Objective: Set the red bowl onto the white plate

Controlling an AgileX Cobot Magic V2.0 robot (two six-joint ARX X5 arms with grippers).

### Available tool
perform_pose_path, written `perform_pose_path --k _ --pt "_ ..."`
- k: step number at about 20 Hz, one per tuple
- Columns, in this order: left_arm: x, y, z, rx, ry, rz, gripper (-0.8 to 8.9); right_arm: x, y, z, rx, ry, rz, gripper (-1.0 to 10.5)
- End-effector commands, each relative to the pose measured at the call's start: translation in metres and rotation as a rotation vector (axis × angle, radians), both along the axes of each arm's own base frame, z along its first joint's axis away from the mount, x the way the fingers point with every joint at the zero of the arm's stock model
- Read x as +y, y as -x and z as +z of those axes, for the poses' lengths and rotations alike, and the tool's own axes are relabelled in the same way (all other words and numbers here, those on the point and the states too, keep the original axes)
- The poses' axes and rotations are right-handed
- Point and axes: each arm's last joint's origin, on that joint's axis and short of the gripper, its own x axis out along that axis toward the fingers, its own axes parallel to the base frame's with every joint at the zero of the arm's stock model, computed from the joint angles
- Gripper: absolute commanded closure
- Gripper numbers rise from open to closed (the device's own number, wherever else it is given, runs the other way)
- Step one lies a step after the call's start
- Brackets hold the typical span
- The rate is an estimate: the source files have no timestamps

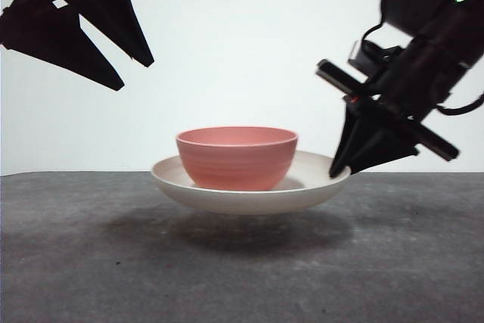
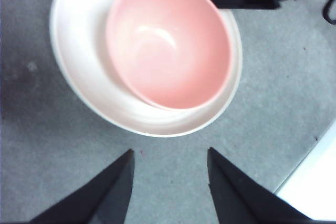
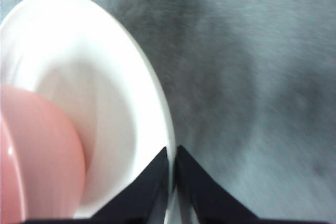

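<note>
One matte, faintly ridged salmon-red bowl (image 1: 237, 156) sits inside one wide, shallow cream-white plate (image 1: 318, 187); the plate hangs clear of the grey speckled table (image 1: 76, 262). The right gripper (image 3: 172, 174), angled steeply down, is clamped on the plate's rim. The left gripper (image 2: 169, 169) hovers high, jaws apart, holding nothing.

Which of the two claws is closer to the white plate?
The right one. The right gripper is clamped on the white plate at its rim. The left gripper hangs open above, apart from the plate, which carries the red bowl.
</note>
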Motion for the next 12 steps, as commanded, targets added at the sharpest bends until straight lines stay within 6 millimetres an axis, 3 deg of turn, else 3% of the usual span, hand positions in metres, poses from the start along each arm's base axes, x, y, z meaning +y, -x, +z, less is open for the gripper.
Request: perform_pose_path --k 1,6,11,12 --pt "-0.002 -0.001 0.002 -0.012 0.003 -0.019 5.92 0.015 -0.015 -0.002 0.003 -0.006 0.002 9.4" --pt "-0.002 0.000 0.002 -0.005 -0.001 -0.019 5.92 0.035 -0.036 -0.022 0.058 0.013 0.028 9.4" --pt "-0.002 0.000 0.001 0.002 -0.006 -0.019 5.92 0.035 -0.037 -0.028 0.074 0.027 0.024 9.4" --pt "-0.002 0.001 0.001 0.007 -0.006 -0.016 5.91 0.034 -0.033 -0.031 0.118 0.053 0.033 7.0"
